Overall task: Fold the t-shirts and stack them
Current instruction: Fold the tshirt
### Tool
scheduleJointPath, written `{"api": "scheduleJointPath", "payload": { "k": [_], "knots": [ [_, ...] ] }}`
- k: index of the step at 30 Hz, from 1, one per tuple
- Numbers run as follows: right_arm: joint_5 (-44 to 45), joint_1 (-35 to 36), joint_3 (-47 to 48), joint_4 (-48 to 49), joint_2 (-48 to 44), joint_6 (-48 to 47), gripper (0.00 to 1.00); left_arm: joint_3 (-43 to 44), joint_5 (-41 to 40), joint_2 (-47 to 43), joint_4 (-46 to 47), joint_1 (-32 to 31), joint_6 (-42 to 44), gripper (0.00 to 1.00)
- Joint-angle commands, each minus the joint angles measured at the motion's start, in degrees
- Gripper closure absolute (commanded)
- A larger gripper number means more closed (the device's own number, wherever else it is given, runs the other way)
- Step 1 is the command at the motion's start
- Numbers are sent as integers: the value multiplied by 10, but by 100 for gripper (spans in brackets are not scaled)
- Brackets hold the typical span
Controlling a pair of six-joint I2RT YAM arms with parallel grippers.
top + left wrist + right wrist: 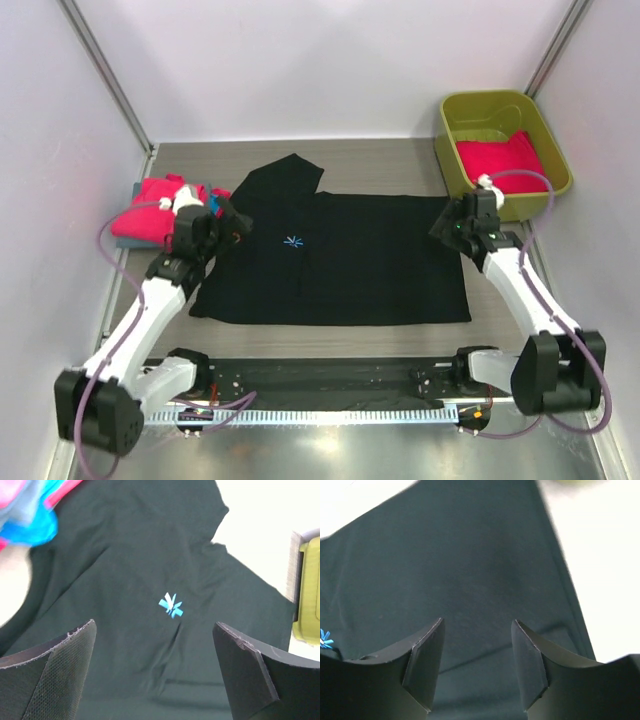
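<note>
A black cloth t-shirt [340, 262] with a small pale-blue starburst mark [293, 241] lies spread flat in the middle of the grey worktop [400, 160], mark upward. The left jaws hang spread wide above its left edge. The right jaws stand parted above its right edge. Neither pair pinches the cloth. A pile of hot-pink t-shirts [150, 208] sits at the far left, and another hot-pink t-shirt [497, 160] lies in the olive-green plastic tub [449, 150] at the far right.
</note>
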Motion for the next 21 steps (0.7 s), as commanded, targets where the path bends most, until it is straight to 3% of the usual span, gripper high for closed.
{"api": "scheduleJointPath", "payload": {
  "k": [1,7,12,21],
  "knots": [
    [45,50,80,56,46,-75,38,73,18,78,98,3,32,0],
    [97,103,183,62,179,-107,35,150,-30,249,218,4,56,1],
    [118,104,229,83,258,-117,37,317,3,454,186,7,93,0],
    [116,102,285,76,333,-114,38,571,-11,658,161,11,129,3]
  ]
}}
